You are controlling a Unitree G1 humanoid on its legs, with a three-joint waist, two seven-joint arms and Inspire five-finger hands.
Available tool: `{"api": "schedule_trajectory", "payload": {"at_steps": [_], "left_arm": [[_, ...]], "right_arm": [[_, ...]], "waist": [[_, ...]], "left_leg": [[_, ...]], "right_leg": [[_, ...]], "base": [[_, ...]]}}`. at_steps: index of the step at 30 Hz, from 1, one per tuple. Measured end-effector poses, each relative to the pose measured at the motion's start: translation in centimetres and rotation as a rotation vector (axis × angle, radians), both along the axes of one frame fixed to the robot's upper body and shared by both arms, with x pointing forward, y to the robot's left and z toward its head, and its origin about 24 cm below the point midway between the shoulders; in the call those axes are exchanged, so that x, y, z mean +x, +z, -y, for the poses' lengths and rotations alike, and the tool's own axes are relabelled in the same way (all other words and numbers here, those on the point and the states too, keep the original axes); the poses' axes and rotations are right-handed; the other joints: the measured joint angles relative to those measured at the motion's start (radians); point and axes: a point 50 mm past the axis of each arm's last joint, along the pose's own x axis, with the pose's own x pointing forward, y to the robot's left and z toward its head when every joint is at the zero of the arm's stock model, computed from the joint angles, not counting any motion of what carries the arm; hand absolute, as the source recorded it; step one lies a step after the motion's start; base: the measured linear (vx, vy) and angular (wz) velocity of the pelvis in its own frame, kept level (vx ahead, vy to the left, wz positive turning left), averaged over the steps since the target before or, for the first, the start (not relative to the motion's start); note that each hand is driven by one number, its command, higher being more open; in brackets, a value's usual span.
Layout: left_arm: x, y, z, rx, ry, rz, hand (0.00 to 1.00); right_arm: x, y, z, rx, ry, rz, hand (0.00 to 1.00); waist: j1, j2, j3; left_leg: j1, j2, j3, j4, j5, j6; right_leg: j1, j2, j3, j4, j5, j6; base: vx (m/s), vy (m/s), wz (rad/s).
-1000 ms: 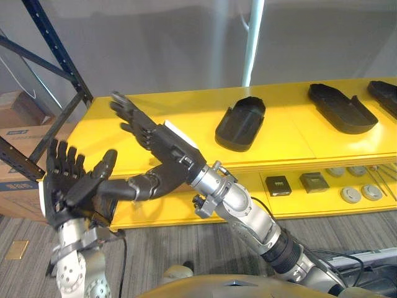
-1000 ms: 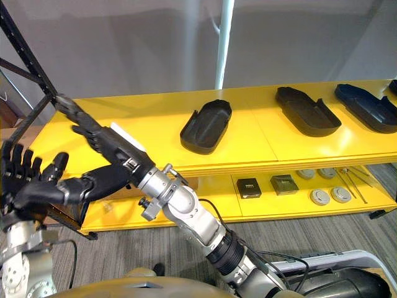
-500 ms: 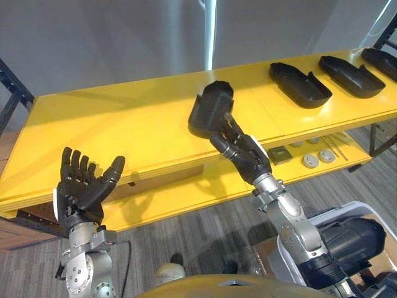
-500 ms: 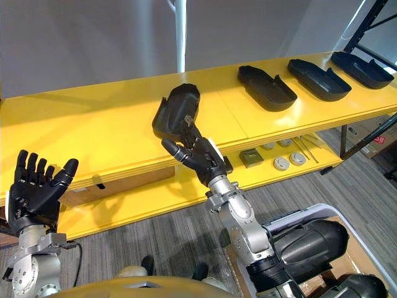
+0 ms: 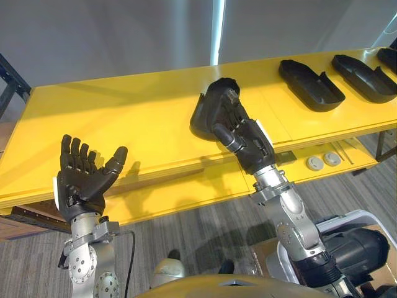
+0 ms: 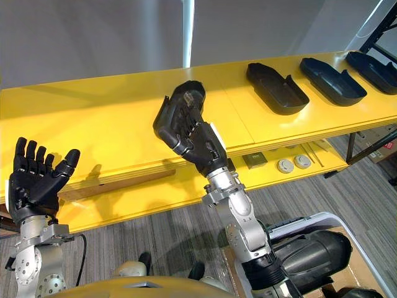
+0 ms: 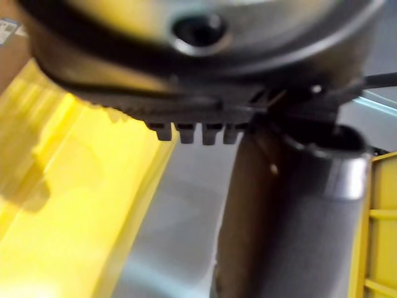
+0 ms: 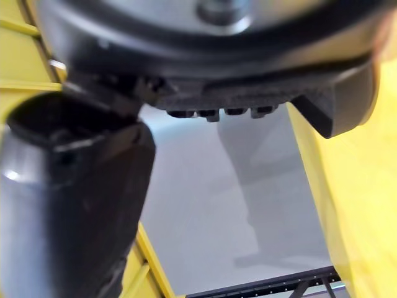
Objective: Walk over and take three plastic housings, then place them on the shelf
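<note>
1. The right hand is held out with its fingers nearly straight and loosely spread, and nothing is gripped. Its fingertips are seen over the far end of the nearest plastic housing; whether it is touched cannot be told.
2. The left hand is raised palm up just in front of the shelf edge, with fingers straight and apart, and it is empty.
3. The nearest plastic housing, a black shallow shell, is laid on the yellow shelf top, about midway along it.
4. To the right, well apart from it, a second housing and a third housing are laid in a row on the same top, with a fourth housing seen beyond them.
5. Below, on the lower yellow shelf, two pale round discs and a small dark square part are laid near one another.
6. The floor is covered in grey carpet. A plain grey wall is seen behind the shelf, crossed by a white pole. A dark rack upright is seen at the far right.
</note>
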Motion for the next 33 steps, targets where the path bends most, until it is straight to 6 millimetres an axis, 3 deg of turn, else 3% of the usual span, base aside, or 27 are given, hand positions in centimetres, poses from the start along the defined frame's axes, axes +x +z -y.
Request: {"api": "schedule_trajectory", "payload": {"at_steps": [8,10,13,15,18,26,33], "left_arm": [[0.1,0.5,-0.1,0.008,0.003,0.021,1.0],[0.1,0.5,-0.1,0.008,0.003,0.021,1.0],[0.1,0.5,-0.1,0.009,0.002,0.026,1.0],[0.1,0.6,0.0,0.011,-0.002,0.035,1.0],[0.0,0.5,0.1,0.001,-0.004,0.045,1.0],[-0.1,-0.2,0.0,-0.01,0.009,0.026,1.0],[-0.1,-0.2,0.1,-0.015,0.009,0.027,1.0]], "right_arm": [[0.3,0.5,-0.2,0.008,0.012,0.021,1.0],[0.3,0.5,-0.4,0.101,0.044,0.0,1.0],[0.3,0.6,-0.5,0.436,0.151,-0.047,1.0],[0.3,0.6,-0.9,0.755,0.253,-0.048,1.0],[0.4,0.5,-1.8,1.01,0.306,-0.042,1.0],[0.0,-0.6,-4.0,1.296,0.474,-0.148,1.0],[-0.4,-1.7,-4.4,1.321,0.496,-0.215,1.0]], "waist": [[0.001,-0.003,0.002],[0.002,-0.003,0.002],[0.003,-0.003,0.002],[0.004,-0.002,0.002],[0.003,-0.001,0.003],[0.003,0.003,0.005],[0.003,0.004,0.004]], "left_leg": [[0.0,-0.004,0.0,-0.001,-0.002,0.003],[0.001,-0.004,0.0,-0.001,-0.002,0.003],[0.002,-0.004,0.0,-0.002,-0.002,0.003],[0.005,-0.004,0.0,-0.002,-0.002,0.003],[0.013,-0.004,0.001,-0.004,-0.002,0.003],[0.016,-0.004,0.002,-0.008,-0.002,0.003],[0.016,-0.005,0.004,-0.008,-0.002,0.004]], "right_leg": [[0.0,-0.004,0.0,0.0,0.0,0.001],[0.0,-0.004,0.0,0.0,0.0,0.001],[0.002,-0.004,0.0,0.0,0.0,0.001],[0.004,-0.004,0.0,0.0,0.0,0.001],[0.011,-0.004,0.0,-0.001,-0.002,0.003],[0.011,-0.004,-0.001,-0.003,-0.005,0.003],[0.01,-0.005,0.0,-0.002,-0.005,0.003]], "base": [[0.02,0.05,0.01],[0.01,0.017,0.0],[0.01,0.035,0.0],[0.0,0.036,0.0],[0.0,0.035,-0.01],[0.0,0.017,0.0],[0.0,0.0,0.0]]}}
